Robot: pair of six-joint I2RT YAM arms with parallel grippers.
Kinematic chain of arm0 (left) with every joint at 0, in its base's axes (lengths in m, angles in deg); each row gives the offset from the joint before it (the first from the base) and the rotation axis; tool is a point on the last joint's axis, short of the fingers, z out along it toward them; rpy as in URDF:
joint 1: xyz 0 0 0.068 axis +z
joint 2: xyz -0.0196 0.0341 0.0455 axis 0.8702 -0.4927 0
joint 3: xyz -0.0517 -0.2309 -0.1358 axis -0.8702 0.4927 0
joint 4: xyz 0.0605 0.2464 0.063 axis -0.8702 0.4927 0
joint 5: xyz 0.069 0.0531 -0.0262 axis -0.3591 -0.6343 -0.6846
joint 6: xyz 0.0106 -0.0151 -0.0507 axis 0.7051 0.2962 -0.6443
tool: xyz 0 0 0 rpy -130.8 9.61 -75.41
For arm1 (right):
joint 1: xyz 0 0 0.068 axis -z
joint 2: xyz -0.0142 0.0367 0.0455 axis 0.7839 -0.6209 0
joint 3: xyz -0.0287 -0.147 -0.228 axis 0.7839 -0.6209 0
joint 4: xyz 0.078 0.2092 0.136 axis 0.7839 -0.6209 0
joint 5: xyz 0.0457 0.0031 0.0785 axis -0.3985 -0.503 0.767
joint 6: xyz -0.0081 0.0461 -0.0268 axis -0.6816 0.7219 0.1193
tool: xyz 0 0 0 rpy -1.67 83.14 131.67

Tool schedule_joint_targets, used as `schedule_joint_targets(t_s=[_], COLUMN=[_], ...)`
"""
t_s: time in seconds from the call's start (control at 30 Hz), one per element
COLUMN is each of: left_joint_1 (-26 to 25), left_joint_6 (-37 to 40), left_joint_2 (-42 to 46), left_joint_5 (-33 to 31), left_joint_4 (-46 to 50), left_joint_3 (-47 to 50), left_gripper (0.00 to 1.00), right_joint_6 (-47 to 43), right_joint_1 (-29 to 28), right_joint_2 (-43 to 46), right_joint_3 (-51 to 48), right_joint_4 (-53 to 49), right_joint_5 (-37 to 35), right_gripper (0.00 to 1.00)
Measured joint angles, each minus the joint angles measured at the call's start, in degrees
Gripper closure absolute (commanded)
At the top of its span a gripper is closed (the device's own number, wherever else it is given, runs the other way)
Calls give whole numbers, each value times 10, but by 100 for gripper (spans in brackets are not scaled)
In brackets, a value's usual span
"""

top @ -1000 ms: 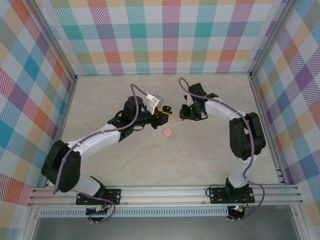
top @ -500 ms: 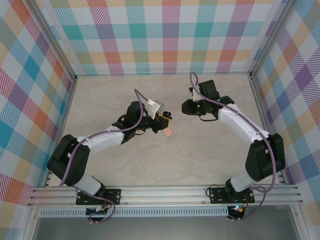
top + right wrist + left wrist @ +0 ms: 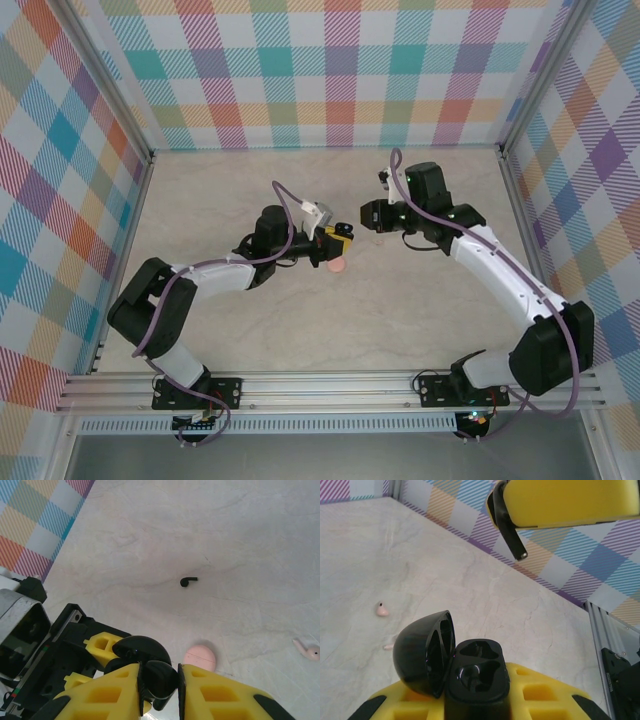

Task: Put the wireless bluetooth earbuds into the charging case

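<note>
Clamps open black charging case (image 3: 476, 675) in left tool (image 3: 338, 240), pinches black earbud (image 3: 509, 532) in right tool (image 3: 159, 672) above it; could jam or spill it through tilted entry.

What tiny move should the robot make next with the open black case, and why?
Probably ease the right gripper closer to the black case, which the left gripper grips with its lid open. Both wells look empty, and a black curved piece, likely an earbud, sticks out at the right gripper's yellow finger facing it.
</note>
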Motion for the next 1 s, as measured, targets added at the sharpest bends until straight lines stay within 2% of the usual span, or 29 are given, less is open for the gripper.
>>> schedule_joint_targets(t_s=[1.0], left_joint_1=[0], left_joint_6=[-45], left_joint_2=[-1], left_joint_5=[46], left_joint_4=[-30], left_joint_3=[-33], left_gripper=[93], right_joint_6=[-24], right_joint_1=[-51], right_joint_2=[13], right_joint_3=[-1], right_joint_4=[12], right_joint_5=[-33], right_gripper=[73])
